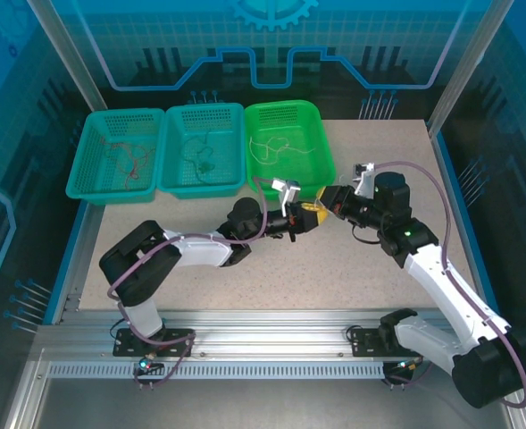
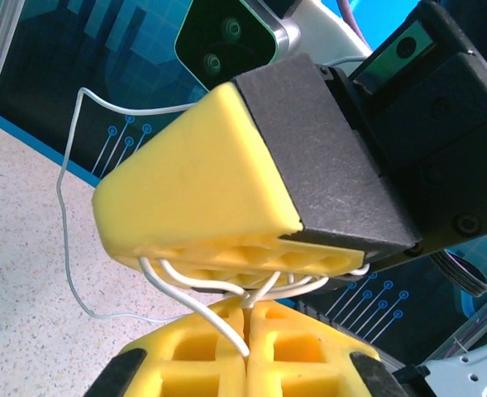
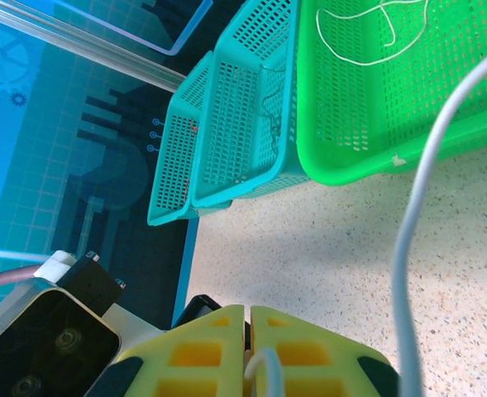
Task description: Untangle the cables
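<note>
The pale cables [image 2: 223, 332] hang as a small knot of loops strung between my two hands, above the tabletop [image 1: 316, 277] and just in front of the green basket [image 1: 283, 107]. My left fingers [image 2: 164, 351] are pressed together on one strand. My right fingers [image 3: 218, 327] are pinched on another.

You have no letters, numbers, brand names or labels that can be read in any view. The only sign-like marks are printed graphics on the blue back and side panels: a gear emblem [image 1: 271, 11] at the back panel's top edge and circuit lines [image 1: 270, 83] beneath it and on the sides. In the right wrist view a small gear [image 3: 18, 99] stands on the same blue print. None carries lettering.
</note>
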Tool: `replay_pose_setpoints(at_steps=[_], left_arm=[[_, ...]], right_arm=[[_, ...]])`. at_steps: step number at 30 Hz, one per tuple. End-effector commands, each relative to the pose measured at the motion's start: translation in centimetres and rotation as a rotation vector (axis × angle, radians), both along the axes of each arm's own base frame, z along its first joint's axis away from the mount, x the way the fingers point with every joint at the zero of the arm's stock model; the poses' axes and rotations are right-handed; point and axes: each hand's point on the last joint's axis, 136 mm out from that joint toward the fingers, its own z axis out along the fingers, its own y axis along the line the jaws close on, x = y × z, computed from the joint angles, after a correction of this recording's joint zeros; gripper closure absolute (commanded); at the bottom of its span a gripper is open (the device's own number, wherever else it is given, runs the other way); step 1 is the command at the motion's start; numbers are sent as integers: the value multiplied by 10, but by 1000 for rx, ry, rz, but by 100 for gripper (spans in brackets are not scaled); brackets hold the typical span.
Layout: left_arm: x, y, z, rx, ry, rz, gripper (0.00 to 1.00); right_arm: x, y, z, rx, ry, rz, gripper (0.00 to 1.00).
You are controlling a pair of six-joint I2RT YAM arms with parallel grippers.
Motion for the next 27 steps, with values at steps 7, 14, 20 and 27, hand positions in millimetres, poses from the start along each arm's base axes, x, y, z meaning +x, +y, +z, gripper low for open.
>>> replay_pose_setpoints(at_steps=[7,14,20,27], left_arm=[[9,32,31,-61,-58,134,100],[8,38,21,-26,-51,160,100],[14,78,28,132,-125,311,100],[25,60,39,203,-187,332,100]], right_arm=[[-9,-29,-27,-59,36,-60,89],[-6,-27,-24,-55,5,-32,100],[-1,-70,-40,-128,58,-161,99],[1,-46,-36,-25,2,-53,100]])
